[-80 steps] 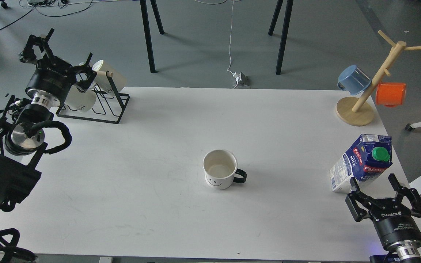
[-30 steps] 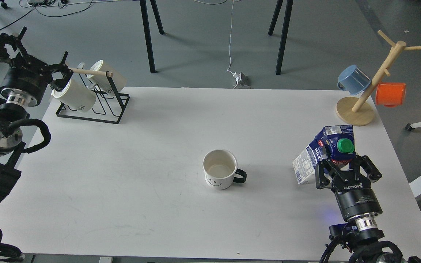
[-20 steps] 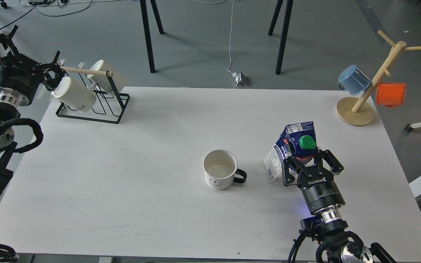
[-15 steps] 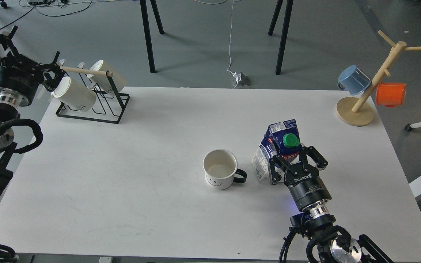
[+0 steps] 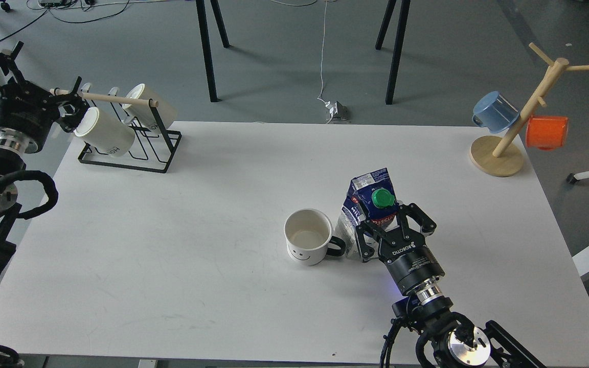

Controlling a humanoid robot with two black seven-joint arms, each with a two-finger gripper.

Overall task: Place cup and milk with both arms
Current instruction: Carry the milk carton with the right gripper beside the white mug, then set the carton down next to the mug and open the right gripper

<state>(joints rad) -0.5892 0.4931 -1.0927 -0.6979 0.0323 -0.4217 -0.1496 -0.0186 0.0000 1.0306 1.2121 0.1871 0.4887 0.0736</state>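
— Near the middle of the big white table (image 5: 223, 204), what do you see?

— On it stands a white mug with a black handle and a little smiley face (image 5: 308, 238). It is upright and its mouth is open to the top. Nothing shows inside it. The handle points to the right.

— And what is just beside the handle?

— It is the blue and white milk carton with a green round cap (image 5: 368, 202). It stands just to the right of the mug, and it leans a bit. Whether it touches the handle I cannot tell.

— Is something holding it?

— Yes. The right gripper (image 5: 394, 231) comes in from the near right side. Its two black fingers (image 5: 362, 244) sit on either side of the carton and pinch its middle part.

— Where is the other arm?

— The left gripper (image 5: 23, 76) is at the far left, past the table's edge. Its fingers are spread apart and hold nothing. One finger tip is close to a cream mug with letters on it (image 5: 104, 131). That mug hangs on a black wire rack with a wooden bar (image 5: 136, 138). A second cream mug (image 5: 146, 105) hangs further back on the same rack.

— What is at the far right?

— A wooden mug tree with a round base (image 5: 509, 138) stands at the far right corner. A blue cup (image 5: 494, 111) hangs on its left side and an orange cup (image 5: 546, 132) on its right.
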